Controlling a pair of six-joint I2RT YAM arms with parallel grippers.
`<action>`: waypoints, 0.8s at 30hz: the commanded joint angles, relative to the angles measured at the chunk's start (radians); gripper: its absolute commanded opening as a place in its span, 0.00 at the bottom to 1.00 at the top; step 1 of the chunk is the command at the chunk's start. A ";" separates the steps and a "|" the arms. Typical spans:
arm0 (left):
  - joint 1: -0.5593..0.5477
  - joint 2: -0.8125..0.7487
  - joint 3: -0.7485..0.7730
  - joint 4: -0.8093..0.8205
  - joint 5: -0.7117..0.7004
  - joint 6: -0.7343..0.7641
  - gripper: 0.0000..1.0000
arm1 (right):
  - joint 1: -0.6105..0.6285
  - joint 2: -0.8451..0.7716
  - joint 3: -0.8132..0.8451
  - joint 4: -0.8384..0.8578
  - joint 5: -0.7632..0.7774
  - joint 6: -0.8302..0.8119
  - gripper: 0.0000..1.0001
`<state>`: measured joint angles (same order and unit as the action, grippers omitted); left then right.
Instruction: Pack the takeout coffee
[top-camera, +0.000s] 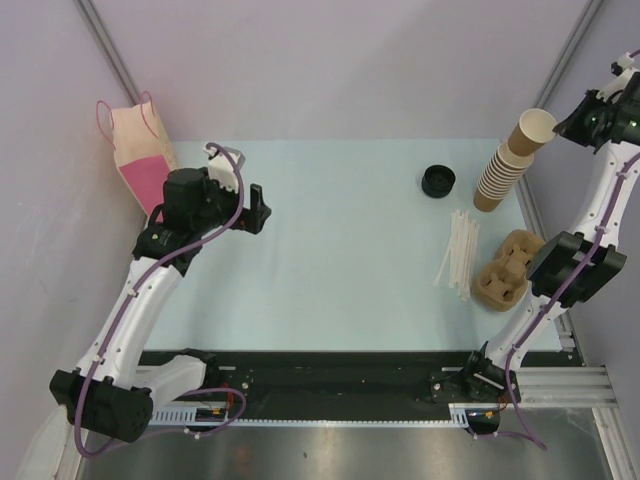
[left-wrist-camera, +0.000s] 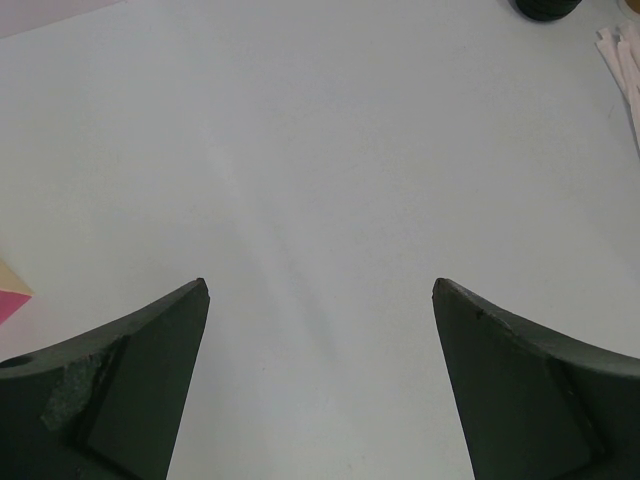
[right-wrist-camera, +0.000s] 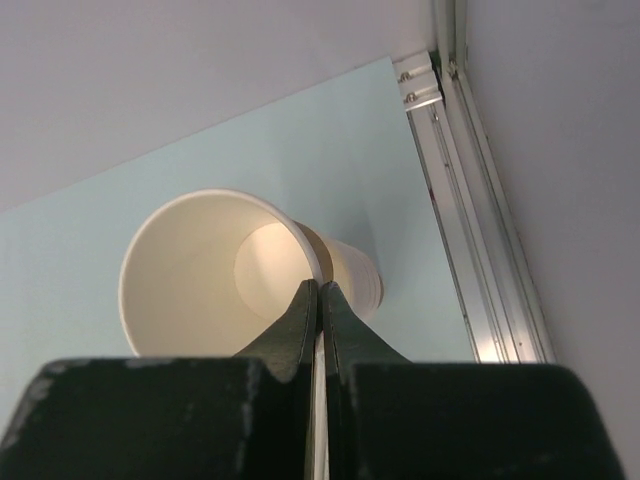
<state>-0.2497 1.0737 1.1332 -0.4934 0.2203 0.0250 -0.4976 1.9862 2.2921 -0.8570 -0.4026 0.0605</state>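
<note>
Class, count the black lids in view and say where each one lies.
1. The black lid lies on the table, far right, just left of the stack of cups and beyond the straws. More could be hidden out of view.

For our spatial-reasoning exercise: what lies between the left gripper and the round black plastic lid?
Nothing: only bare pale-blue tabletop separates the left gripper from the round black plastic lid, clearest in the top view.

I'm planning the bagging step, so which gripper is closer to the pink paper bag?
Left. The left gripper hovers open just beside the paper bag; the right gripper is across the table, shut on the top cup of the cup stack.
</note>
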 joint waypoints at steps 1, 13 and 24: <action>-0.008 -0.014 -0.012 0.035 0.021 -0.019 1.00 | -0.010 -0.066 0.098 0.022 -0.047 0.009 0.00; -0.008 -0.021 0.002 -0.007 0.096 -0.080 1.00 | 0.378 -0.308 -0.011 -0.096 -0.110 -0.166 0.00; 0.027 -0.069 -0.067 0.035 0.213 -0.152 0.99 | 0.998 -0.333 -0.526 0.051 0.102 -0.292 0.00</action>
<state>-0.2398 1.0073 1.0897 -0.4900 0.3405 -0.0742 0.4084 1.6257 1.8732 -0.8898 -0.3779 -0.1978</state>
